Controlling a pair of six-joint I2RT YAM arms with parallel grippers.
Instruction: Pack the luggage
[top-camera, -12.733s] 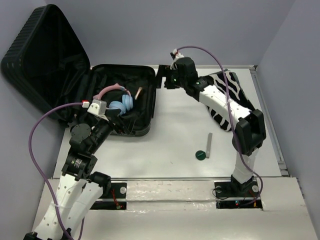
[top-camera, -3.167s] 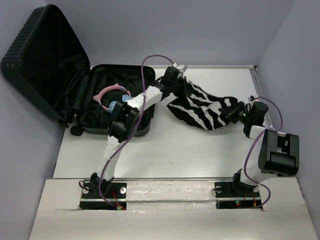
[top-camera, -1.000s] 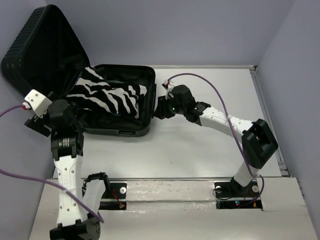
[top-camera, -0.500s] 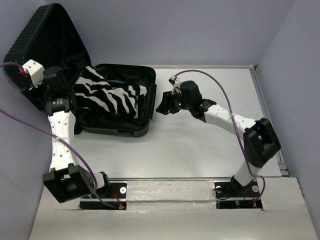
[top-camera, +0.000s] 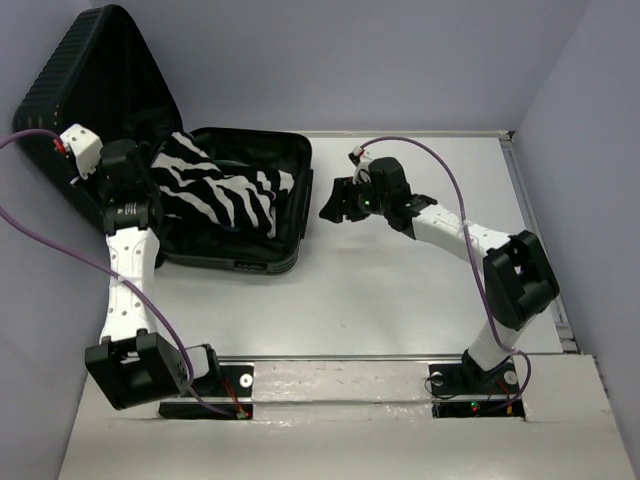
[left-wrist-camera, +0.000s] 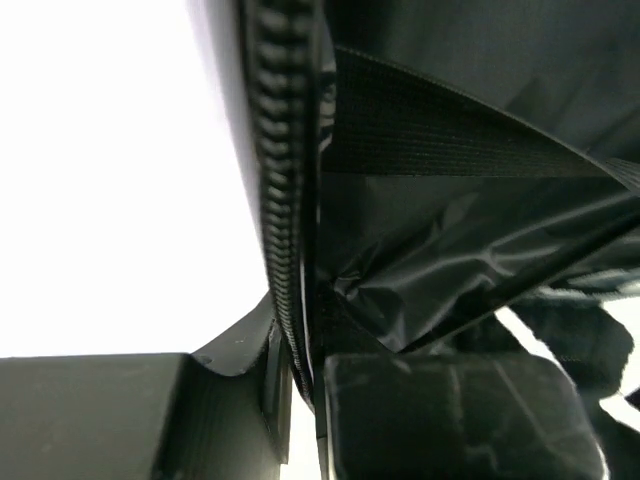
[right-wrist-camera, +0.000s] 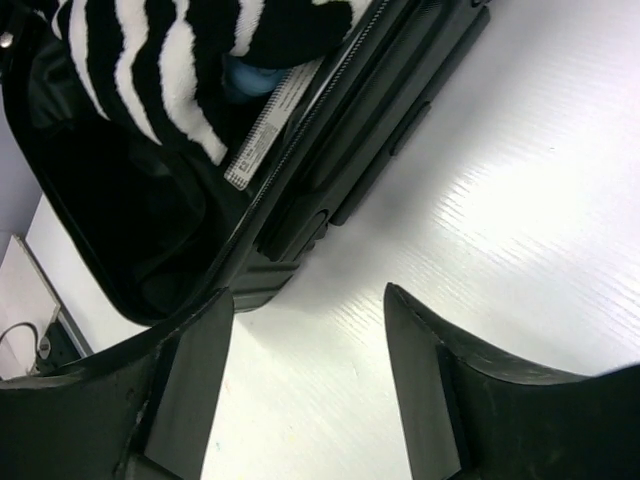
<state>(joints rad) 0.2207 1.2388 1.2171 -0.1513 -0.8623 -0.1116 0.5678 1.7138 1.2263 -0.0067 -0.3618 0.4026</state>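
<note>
1. I see the luggage (top-camera: 240, 210) lying open at the far left of the white counter (top-camera: 400, 300), its ribbed lid (top-camera: 95, 80) propped up against the left wall.
2. A zebra-striped cloth (top-camera: 215, 190) lies across the open lower half, covering most of the lining there.
3. My left hand (top-camera: 118, 165) is at the lid's lower edge, near the hinge side of the case. In the left wrist view its two dark fingers (left-wrist-camera: 450, 415) sit either side of the lid's zipper edge (left-wrist-camera: 285, 200), with black lining and a webbing strap (left-wrist-camera: 450, 130) right beside it. The fingers look drawn close onto that edge, so I read this hand as clamped on the lid's rim.
4. My right hand (top-camera: 338, 200) hovers just beside the case's right side wall, apart from it, above bare counter.
5. In the right wrist view its fingers (right-wrist-camera: 190, 385) stand wide apart with nothing between them; past them I see the case's outer wall (right-wrist-camera: 340, 170), the striped cloth and a bit of something light blue (right-wrist-camera: 250, 75) under the cloth.
</note>
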